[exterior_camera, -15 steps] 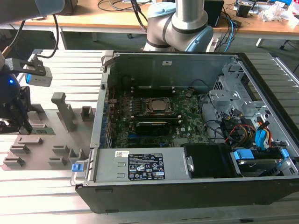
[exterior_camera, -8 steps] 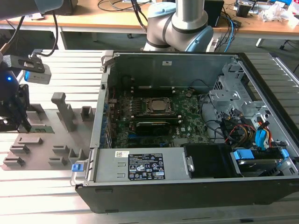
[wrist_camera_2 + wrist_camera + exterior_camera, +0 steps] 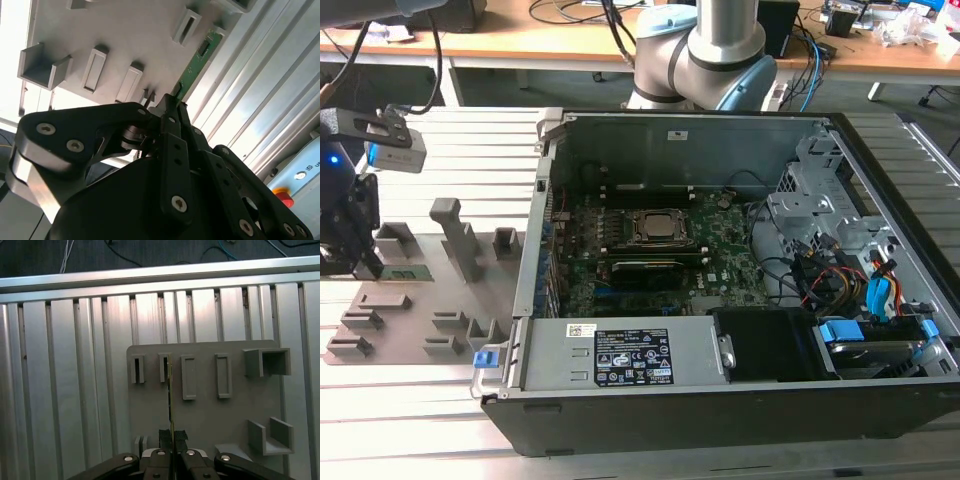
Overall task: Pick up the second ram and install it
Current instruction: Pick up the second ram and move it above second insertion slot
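Observation:
The second ram (image 3: 197, 62) is a narrow green board with small dark chips, held on edge above the grey holder tray (image 3: 125, 35). In the first wrist view the second ram (image 3: 170, 390) shows edge-on, running from above a tray slot back to my gripper (image 3: 172, 436). The black fingers (image 3: 170, 125) pinch one end of the stick from both sides, so the gripper is shut on it. In the exterior view my gripper (image 3: 367, 266) hangs over the holder tray (image 3: 420, 305) at the exterior view's left, with the second ram (image 3: 408, 272) green beside it.
An open computer case (image 3: 720, 400) fills the exterior view's right, holding a green motherboard (image 3: 730, 270) with a CPU socket (image 3: 660, 228), cables and a drive cage (image 3: 810, 205). The tray carries several raised grey brackets (image 3: 455, 235). Ribbed aluminium table (image 3: 60, 390) lies all around.

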Motion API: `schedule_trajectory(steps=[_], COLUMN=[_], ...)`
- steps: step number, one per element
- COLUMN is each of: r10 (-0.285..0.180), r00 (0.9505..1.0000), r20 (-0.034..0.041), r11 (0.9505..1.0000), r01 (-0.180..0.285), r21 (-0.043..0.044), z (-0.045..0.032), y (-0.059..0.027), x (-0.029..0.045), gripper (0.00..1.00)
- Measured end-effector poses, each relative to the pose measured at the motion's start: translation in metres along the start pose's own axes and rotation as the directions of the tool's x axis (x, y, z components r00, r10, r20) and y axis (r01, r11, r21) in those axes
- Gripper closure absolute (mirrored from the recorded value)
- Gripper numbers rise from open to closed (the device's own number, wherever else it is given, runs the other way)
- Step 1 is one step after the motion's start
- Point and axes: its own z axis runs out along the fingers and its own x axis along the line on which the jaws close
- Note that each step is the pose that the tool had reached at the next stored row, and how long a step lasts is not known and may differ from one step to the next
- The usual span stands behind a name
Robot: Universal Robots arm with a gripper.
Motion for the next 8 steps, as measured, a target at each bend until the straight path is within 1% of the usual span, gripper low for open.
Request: schedule_trajectory(steps=[5,8], r10=[0.000,0.000], r00=[1.0000,1.0000], r20=[0.0001,0.0001], r11=[1.0000,1.0000], r01=[0.000,0.000], r21=[0.0001,0.0001], z=[-0.0038,-0.0084], y=[0.0000,0.0001], x=[0.0000,0.0001], gripper=[0.86,0.86])
